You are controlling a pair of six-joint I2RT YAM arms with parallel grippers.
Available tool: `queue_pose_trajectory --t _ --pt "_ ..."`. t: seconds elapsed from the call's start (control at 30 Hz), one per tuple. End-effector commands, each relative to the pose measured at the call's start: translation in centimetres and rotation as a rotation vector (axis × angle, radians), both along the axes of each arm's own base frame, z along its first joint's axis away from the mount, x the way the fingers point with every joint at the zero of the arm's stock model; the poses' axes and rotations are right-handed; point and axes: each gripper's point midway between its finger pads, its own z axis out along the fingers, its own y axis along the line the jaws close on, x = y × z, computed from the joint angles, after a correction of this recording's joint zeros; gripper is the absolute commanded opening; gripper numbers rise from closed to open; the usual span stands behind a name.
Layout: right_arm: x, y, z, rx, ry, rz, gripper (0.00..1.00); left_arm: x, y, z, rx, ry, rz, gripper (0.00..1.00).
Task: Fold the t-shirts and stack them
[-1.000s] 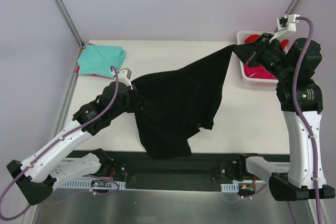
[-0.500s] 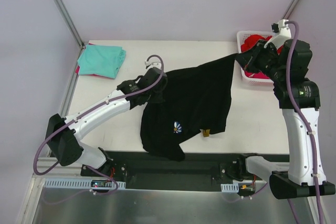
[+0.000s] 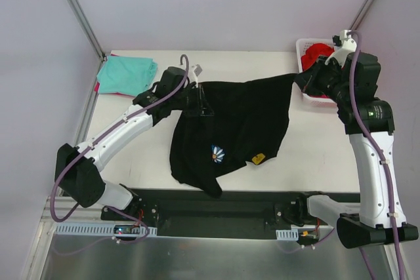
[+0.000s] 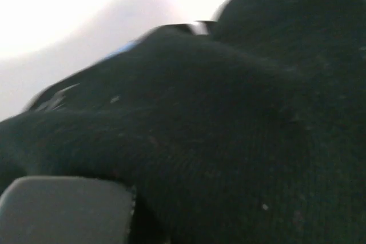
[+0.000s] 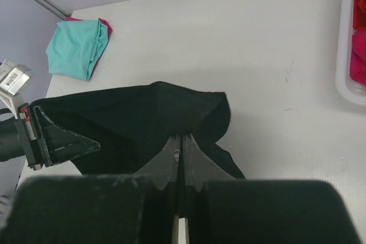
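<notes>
Both left gripper [image 3: 202, 101] and right gripper [image 3: 300, 79] clamp the spread black t-shirt [image 3: 243, 122], flower print [image 3: 218, 154] showing.

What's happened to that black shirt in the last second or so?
The left tool swung toward the far side of the table, carrying its corner of the black shirt, which spread out and now shows its flower print. The right tool kept its corner by the basket; the teal shirt stayed put.

One black t-shirt [image 3: 236, 116], one teal t-shirt [image 3: 128, 73], one basket [image 5: 343, 32].

White table [image 3: 308, 142]; lilac walls [image 3: 216, 4] (plain)
</notes>
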Motion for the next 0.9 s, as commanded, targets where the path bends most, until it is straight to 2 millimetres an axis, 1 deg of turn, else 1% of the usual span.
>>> queue_pose_trajectory --t 0.0,0.03,0.07,0.1,0.13,0.17,0.2,0.23,0.27,0.3,0.33,0.4,0.43,0.47,0.53,0.63,0.7,0.77,0.8,0.83,0.87 --pt "-0.1 0.2 1.7 0.015 -0.060 0.004 0.00 -5.7 -8.1 9.2 -0.552 -0.020 -0.546 0.00" --pt "-0.2 0.1 1.7 0.010 -0.064 0.004 0.00 -6.1 -8.3 9.6 -0.608 -0.019 -0.609 0.00" --pt "-0.3 0.1 1.7 0.008 -0.063 0.003 0.00 -6.8 -8.3 9.3 -0.698 0.078 -0.617 0.00" --pt "-0.3 -0.1 1.4 0.002 -0.054 -0.003 0.00 -7.9 -7.8 12.0 -0.803 -0.064 -0.794 0.00" --pt "-0.3 -0.1 1.3 0.001 -0.051 -0.005 0.01 -7.3 -7.9 9.5 -0.843 -0.004 -0.801 0.00" --pt "-0.4 -0.2 1.2 0.000 -0.049 -0.006 0.00 -7.4 -7.5 9.5 -0.902 0.152 -0.770 0.00" --pt "-0.4 -0.2 1.1 0.001 -0.049 -0.008 0.00 -6.6 -7.1 8.8 -0.928 0.183 -0.762 0.00" --pt "-0.4 -0.1 0.7 0.001 -0.039 -0.007 0.00 -6.0 -7.1 6.6 -0.959 0.113 -0.821 0.00" --pt "-0.5 -0.2 0.6 0.001 -0.037 -0.007 0.00 -5.2 -7.1 4.5 -0.964 0.266 -0.756 0.00" --pt "-0.6 -0.2 0.5 0.002 -0.034 -0.009 0.00 -4.6 -7.3 2.3 -0.952 0.311 -0.730 0.00" --pt "-0.6 -0.2 0.2 -0.002 -0.030 -0.008 0.00 -3.9 -7.4 -2.1 -0.928 0.406 -0.687 0.00" --pt "-0.7 -0.3 0.1 -0.007 -0.032 -0.009 0.00 -3.3 -7.4 -6.1 -0.918 0.454 -0.623 0.00" --pt "-0.8 -0.4 0.1 -0.016 -0.034 -0.009 0.01 -3.0 -7.3 -8.7 -0.907 0.500 -0.590 0.00" --pt "-0.8 -0.6 0.0 -0.024 -0.034 -0.014 0.00 -2.8 -7.3 -9.7 -0.907 0.499 -0.565 0.00" --pt "-0.9 -0.8 -0.1 -0.040 -0.029 -0.017 0.00 -2.4 -7.2 -11.2 -0.905 0.518 -0.534 0.00" --pt "-0.9 -0.9 -0.2 -0.044 -0.027 -0.020 0.00 -2.0 -7.2 -11.5 -0.909 0.512 -0.518 0.00" --pt "-0.9 -0.9 -0.3 -0.046 -0.024 -0.017 0.00 -1.8 -7.1 -11.0 -0.911 0.502 -0.521 0.00" --pt "-0.7 -0.9 -0.5 -0.046 -0.021 -0.017 0.00 -1.7 -6.7 -10.0 -0.914 0.478 -0.529 0.00" --pt "-0.6 -0.8 -0.7 -0.044 -0.014 -0.017 0.00 -1.5 -6.5 -10.0 -0.907 0.500 -0.510 0.00" --pt "-0.6 -0.7 -0.8 -0.040 -0.013 -0.014 0.00 -1.5 -6.3 -9.1 -0.897 0.499 -0.507 0.00" --pt "-0.5 -0.6 -0.7 -0.031 -0.017 -0.008 0.01 -1.4 -6.2 -9.2 -0.867 0.427 -0.533 0.00"
